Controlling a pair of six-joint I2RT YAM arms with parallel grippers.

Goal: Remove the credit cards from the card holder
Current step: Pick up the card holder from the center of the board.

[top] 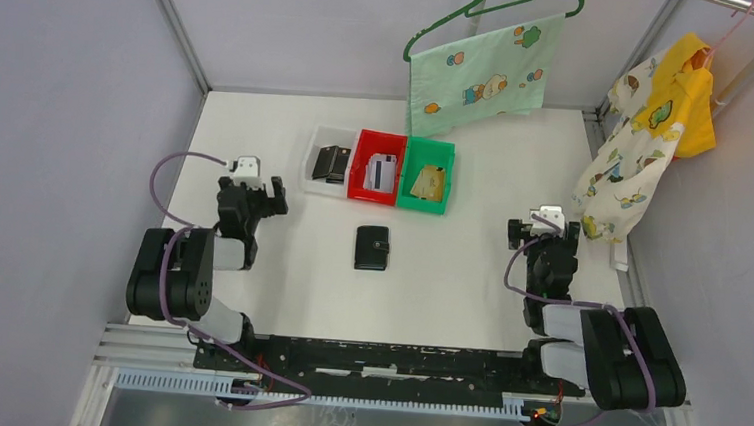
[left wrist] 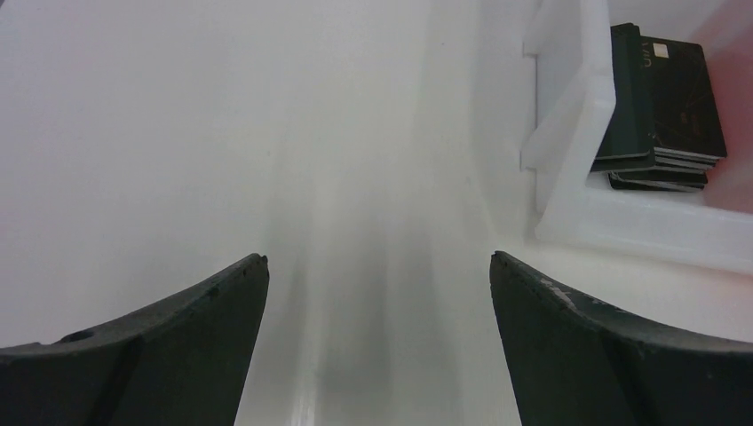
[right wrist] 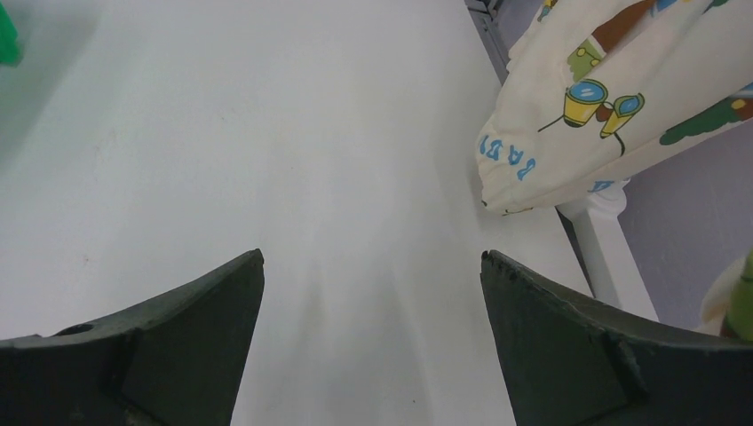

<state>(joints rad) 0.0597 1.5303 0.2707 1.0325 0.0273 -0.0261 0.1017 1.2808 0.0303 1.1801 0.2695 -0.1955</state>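
The black card holder lies folded shut on the white table, snap tab on its right edge. No credit cards show at it; any inside are hidden. My left gripper hovers open over bare table, left of and a little beyond the holder, with nothing between its fingers. My right gripper is open too and holds nothing, well to the right of the holder.
Beyond the holder stand three bins in a row: a clear bin with a stack of dark cards, a red bin with pale cards, a green bin with tan cards. Patterned cloths hang behind and at right.
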